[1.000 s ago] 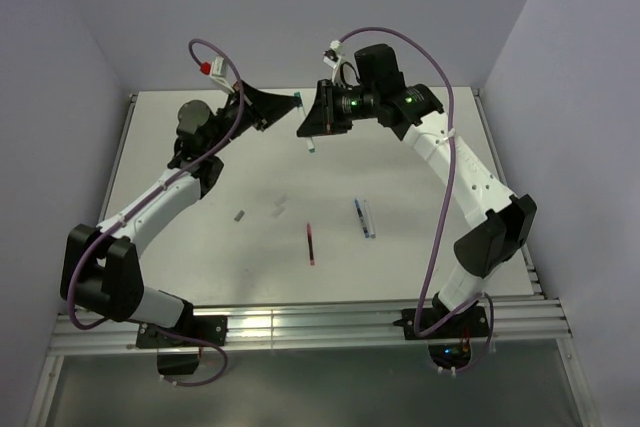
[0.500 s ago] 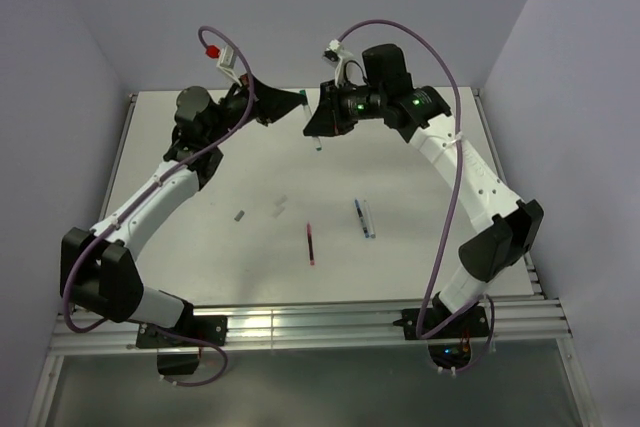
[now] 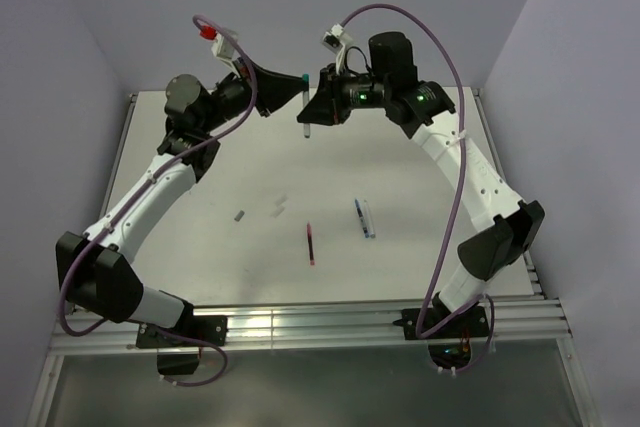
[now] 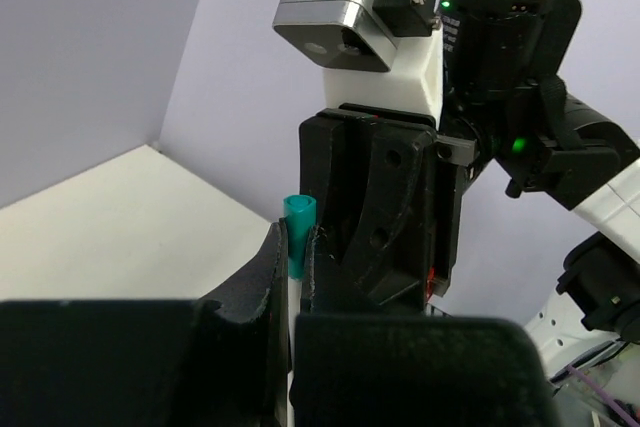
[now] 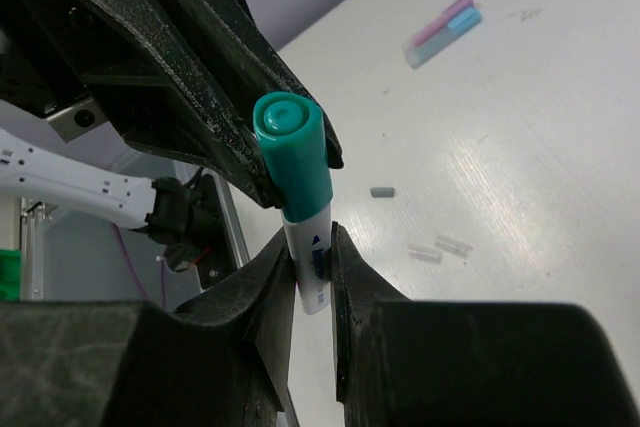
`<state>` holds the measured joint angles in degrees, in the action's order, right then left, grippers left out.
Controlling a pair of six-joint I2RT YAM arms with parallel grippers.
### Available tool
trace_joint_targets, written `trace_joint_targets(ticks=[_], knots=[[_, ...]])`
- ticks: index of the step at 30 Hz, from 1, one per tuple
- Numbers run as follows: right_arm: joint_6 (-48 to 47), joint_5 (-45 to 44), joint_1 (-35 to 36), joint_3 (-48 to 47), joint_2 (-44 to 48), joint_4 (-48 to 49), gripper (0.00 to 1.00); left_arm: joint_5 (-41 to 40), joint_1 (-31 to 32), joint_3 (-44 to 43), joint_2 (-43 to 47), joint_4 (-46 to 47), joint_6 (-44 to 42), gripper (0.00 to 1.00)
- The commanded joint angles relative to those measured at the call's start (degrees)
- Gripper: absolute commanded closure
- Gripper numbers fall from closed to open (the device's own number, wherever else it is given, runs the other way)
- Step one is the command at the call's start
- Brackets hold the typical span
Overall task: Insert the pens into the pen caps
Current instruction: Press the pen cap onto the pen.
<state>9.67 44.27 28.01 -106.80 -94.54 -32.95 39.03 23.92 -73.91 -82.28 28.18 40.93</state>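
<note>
- Capping step, in mid-air above the white desk [image 3: 420, 197] — left fingers [image 4: 268, 272] pinched shut on the stubby teal plastic cap [image 5: 295, 162].
- Right fingers [image 5: 352, 297] narrowly clamp the thin white pen [image 5: 308, 272], cap over its tip; next the left fingers likely open and let go of the cap.

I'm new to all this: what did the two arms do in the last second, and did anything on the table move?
The left hand and right hand moved together higher above the table. The left kept its hold on the teal cap, the right on the white pen below it; nothing was let go. The red pen, blue pen and grey cap stayed put on the table.
</note>
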Motion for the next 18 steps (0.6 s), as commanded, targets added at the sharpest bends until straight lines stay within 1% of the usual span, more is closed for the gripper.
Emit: trace_joint_targets(ticks=[1,5,11,13,16,17,18], knots=[[0.2,-2.4,-2.2,-7.8,1.6,23.4,1.0,20.3,3.7,1.1,-0.7,-11.4,-0.4,1.0],[-1.0,-2.0,-2.3,-7.6,2.0,23.3,1.0,20.7,1.8,0.6,-0.4,-10.8,0.3,1.0],[-1.6,-2.1,-2.7,-8.9,2.1,22.9,1.0,21.7,0.6,1.9,0.2,-6.8,4.2,0.99],[-2.0,-2.0,-2.7,-9.2,1.9,22.7,1.0,21.4,0.6,1.7,0.3,-7.5,4.2,0.95],[-2.8,-2.0,-2.7,-9.2,1.9,22.3,1.0,21.2,0.4,0.9,0.2,-9.3,2.9,0.84],[-3.1,-1.9,-2.7,-9.1,1.9,22.0,1.0,20.9,0.2,0.7,0.2,-9.4,2.8,0.78],[-3.3,-1.9,-2.7,-8.9,2.0,21.7,1.0,20.7,-0.1,0.2,0.1,-9.5,2.7,0.75]])
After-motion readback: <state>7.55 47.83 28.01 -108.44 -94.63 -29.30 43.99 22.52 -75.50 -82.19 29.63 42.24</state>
